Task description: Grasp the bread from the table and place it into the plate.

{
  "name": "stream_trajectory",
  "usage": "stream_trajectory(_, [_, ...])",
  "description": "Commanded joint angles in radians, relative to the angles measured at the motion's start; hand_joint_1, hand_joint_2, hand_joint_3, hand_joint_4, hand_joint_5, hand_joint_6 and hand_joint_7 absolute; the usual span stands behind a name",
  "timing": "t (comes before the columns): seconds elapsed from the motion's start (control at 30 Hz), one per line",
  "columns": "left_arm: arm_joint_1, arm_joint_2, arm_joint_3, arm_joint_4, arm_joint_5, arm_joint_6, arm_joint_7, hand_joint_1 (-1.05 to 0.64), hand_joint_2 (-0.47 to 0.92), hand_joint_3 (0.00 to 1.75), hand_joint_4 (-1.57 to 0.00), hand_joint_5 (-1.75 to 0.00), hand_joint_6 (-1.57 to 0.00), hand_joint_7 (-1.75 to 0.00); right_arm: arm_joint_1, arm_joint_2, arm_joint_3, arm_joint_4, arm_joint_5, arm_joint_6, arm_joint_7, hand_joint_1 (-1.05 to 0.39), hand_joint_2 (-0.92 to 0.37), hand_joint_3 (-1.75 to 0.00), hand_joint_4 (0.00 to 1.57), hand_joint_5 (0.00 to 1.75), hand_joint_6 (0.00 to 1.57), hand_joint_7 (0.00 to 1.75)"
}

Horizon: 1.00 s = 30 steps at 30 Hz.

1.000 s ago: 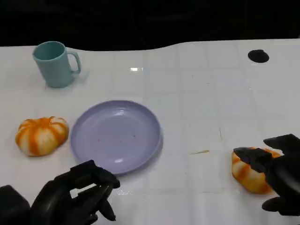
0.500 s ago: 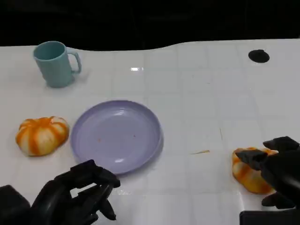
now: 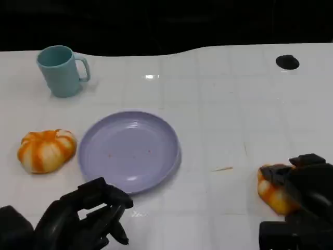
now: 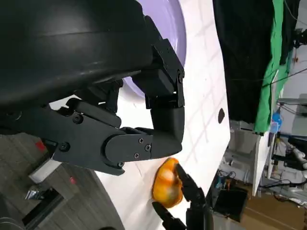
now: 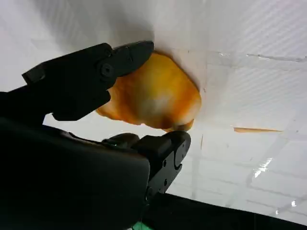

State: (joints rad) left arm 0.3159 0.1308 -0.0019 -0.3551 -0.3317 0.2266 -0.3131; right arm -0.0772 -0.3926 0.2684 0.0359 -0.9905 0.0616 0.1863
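Note:
An orange and white bread [image 3: 271,191] [image 5: 156,96] lies on the white table at the near right. My right hand [image 3: 307,200] [image 5: 91,120] is open around it, with fingers [image 5: 103,67] on one side and the thumb on the other, not yet gripping. The left wrist view also shows that bread [image 4: 167,186] with the right hand [image 4: 189,211] on it. A second bread [image 3: 46,150] sits at the left, beside the lilac plate [image 3: 99,135] [image 4: 173,24], which holds nothing. My left hand [image 3: 83,219] [image 4: 120,124] hovers in front of the plate, fingers curled in on nothing.
A teal mug [image 3: 61,70] stands at the far left. A black round mark [image 3: 286,62] lies at the far right near the table's back edge. A thin scrap [image 3: 222,169] lies between the plate and the right bread.
My right hand has slid nearer and lower over the right bread, covering more of it. The left hand, plate and left bread have stayed put.

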Motion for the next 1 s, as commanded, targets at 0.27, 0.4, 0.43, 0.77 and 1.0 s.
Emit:
stream_trajectory(0.27, [0.010,0.008,0.004,-0.016,0.014,-0.001,0.011,-0.45,0.92,0.41,-0.69,-1.63,-0.71,-1.21,-0.058,-0.014,0.011,0.197,0.076,-0.084,-0.264,-0.23,-0.91,0.00,1.01,0.49,1.08,0.08])
stream_trajectory(0.4, [0.008,0.007,0.008,-0.013,0.004,-0.001,0.004,-0.45,0.92,0.42,-0.69,-1.62,-0.71,-1.21,-0.061,-0.006,-0.007,0.253,0.138,-0.169,-0.410,-0.13,-0.92,-0.02,0.94,1.21,1.30,0.08])
stream_trajectory(0.43, [0.008,0.007,0.008,-0.011,0.005,-0.004,0.002,-0.45,0.92,0.42,-0.69,-1.62,-0.72,-1.21,-0.064,-0.008,-0.007,0.266,0.149,-0.192,-0.439,-0.11,-0.92,-0.05,0.91,1.38,1.33,0.10])
stream_trajectory(0.77, [0.008,0.007,-0.003,-0.007,0.030,-0.032,-0.001,-0.46,0.92,0.41,-0.70,-1.61,-0.73,-1.20,-0.088,-0.015,-0.005,0.357,0.185,-0.311,-0.612,-0.07,-0.41,-1.01,0.92,1.75,0.83,1.54])
stream_trajectory(1.0, [0.023,-0.003,-0.006,-0.023,0.014,-0.018,-0.002,-0.45,0.92,0.42,-0.70,-1.61,-0.72,-1.20,-0.077,-0.022,-0.015,0.336,0.219,-0.350,-0.641,-0.03,-0.33,-1.19,0.95,1.75,0.85,1.51])
